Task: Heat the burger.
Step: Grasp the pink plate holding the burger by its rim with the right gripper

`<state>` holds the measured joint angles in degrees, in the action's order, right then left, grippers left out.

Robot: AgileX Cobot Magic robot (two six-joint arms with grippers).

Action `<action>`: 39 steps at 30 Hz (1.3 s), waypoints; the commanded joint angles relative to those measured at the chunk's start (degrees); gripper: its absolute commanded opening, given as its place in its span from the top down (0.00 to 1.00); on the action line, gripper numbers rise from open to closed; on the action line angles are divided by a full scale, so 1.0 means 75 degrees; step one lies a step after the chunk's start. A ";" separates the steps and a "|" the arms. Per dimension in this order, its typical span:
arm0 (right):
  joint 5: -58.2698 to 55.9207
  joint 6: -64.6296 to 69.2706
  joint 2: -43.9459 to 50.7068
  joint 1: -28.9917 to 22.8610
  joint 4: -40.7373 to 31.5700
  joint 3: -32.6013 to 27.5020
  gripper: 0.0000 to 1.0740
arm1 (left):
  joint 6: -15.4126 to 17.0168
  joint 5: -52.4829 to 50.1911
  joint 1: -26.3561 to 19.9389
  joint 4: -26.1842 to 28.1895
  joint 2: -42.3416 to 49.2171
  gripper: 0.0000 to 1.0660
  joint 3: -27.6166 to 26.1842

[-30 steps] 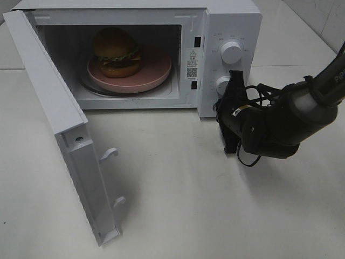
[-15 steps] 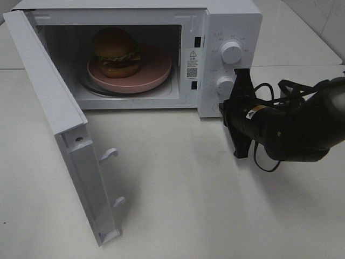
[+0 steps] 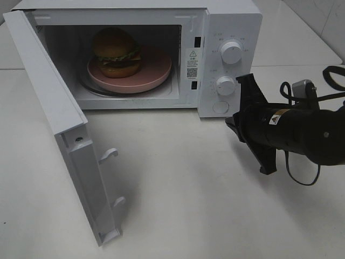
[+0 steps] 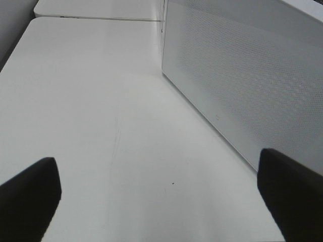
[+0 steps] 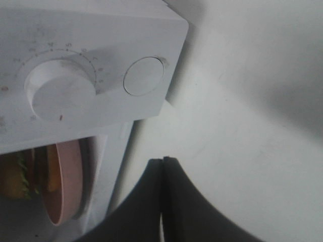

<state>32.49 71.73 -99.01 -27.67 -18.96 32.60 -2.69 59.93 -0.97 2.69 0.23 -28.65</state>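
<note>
The burger [image 3: 116, 51] sits inside the microwave [image 3: 232, 21], whose door [image 3: 48, 108] stands open, with the right hand [image 5: 163, 161] clenched empty and the left hand [image 4: 156, 201] released, so closing and starting remain.

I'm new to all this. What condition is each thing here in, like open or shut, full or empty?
microwave door, swung wide open.
burger, resting on the plate inside the microwave.
pink plate, inside the microwave, carrying the burger.
right claw, shut, holding nothing, just clear of the microwave's front.
left claw, open, holding nothing.
</note>
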 commanded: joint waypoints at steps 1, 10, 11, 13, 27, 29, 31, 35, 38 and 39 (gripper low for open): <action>-0.0901 -0.1146 0.0489 0.0015 0.0115 -0.0023 0.97 | 0.0008 -0.0069 0.0000 0.0046 0.0199 0.08 0.0023; -0.3132 -0.3843 0.1497 0.0015 0.0351 -0.0023 0.96 | 0.0008 -0.0069 0.0000 0.0046 0.0199 0.08 0.0023; -0.3132 -0.3843 0.1497 0.0015 0.0351 -0.0023 0.96 | 0.0008 -0.0069 0.0000 0.0046 0.0199 0.08 0.0023; -0.3743 -0.4477 0.1688 0.0015 0.0458 -0.0023 0.96 | 0.0008 -0.0069 0.0000 0.0046 0.0199 0.08 0.0023; -0.7448 -0.8243 0.1795 0.0015 0.0466 0.1131 0.95 | 0.0008 -0.0069 0.0000 0.0046 0.0199 0.08 0.0023; -0.7701 -0.8510 0.1795 0.0015 0.0504 0.1238 0.95 | 0.0008 -0.0069 0.0000 0.0046 0.0199 0.08 0.0023; -0.8365 -0.9733 0.1795 0.0015 0.0519 0.1528 0.95 | 0.0008 -0.0069 0.0000 0.0046 0.0199 0.08 0.0023; -0.8946 -1.0978 0.1795 0.0015 0.0519 0.1780 0.94 | 0.0008 -0.0069 0.0000 0.0046 0.0199 0.08 0.0023; -0.9542 -1.2330 0.1795 0.0015 0.0672 0.2017 0.94 | 0.0008 -0.0069 0.0000 0.0046 0.0199 0.08 0.0023; -0.9901 -1.3323 0.1795 0.0015 0.0863 0.2177 0.94 | 0.0008 -0.0069 0.0000 0.0046 0.0199 0.08 0.0023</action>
<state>-38.67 -21.49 -86.23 -27.67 -13.75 48.01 -2.69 59.93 -0.97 2.69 0.23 -28.65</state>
